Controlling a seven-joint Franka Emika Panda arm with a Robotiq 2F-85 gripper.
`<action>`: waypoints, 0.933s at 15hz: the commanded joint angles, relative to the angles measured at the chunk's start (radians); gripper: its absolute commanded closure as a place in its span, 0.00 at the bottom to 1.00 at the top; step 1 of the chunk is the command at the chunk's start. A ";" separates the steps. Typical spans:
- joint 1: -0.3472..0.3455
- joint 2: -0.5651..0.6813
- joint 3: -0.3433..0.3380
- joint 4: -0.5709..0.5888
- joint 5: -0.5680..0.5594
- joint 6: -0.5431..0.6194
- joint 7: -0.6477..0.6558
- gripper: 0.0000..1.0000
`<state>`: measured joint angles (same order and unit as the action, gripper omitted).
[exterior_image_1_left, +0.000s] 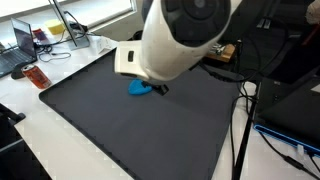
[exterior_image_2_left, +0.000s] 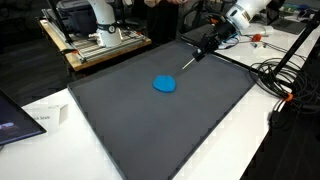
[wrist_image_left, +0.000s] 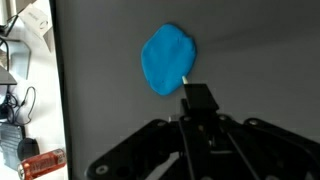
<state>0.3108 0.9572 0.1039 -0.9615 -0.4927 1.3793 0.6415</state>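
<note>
A dark mat (exterior_image_2_left: 150, 120) covers my white desk (exterior_image_1_left: 40, 140). A laptop (exterior_image_1_left: 18, 45) sits beyond one corner, an orange-red object (exterior_image_1_left: 37, 77) just beside the mat's edge, black cables (exterior_image_2_left: 275, 80) trailing alongside.

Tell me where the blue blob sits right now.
The blue blob lies flat near the middle of the dark mat in both exterior views; the thin stick held in the jaws points toward it.
</note>
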 joint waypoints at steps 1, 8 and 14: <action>-0.071 -0.031 0.034 0.013 0.080 0.007 -0.054 0.97; -0.203 -0.087 0.061 0.015 0.185 0.058 -0.130 0.97; -0.301 -0.121 0.087 0.000 0.259 0.135 -0.183 0.97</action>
<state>0.0577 0.8654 0.1651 -0.9378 -0.2864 1.4831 0.4913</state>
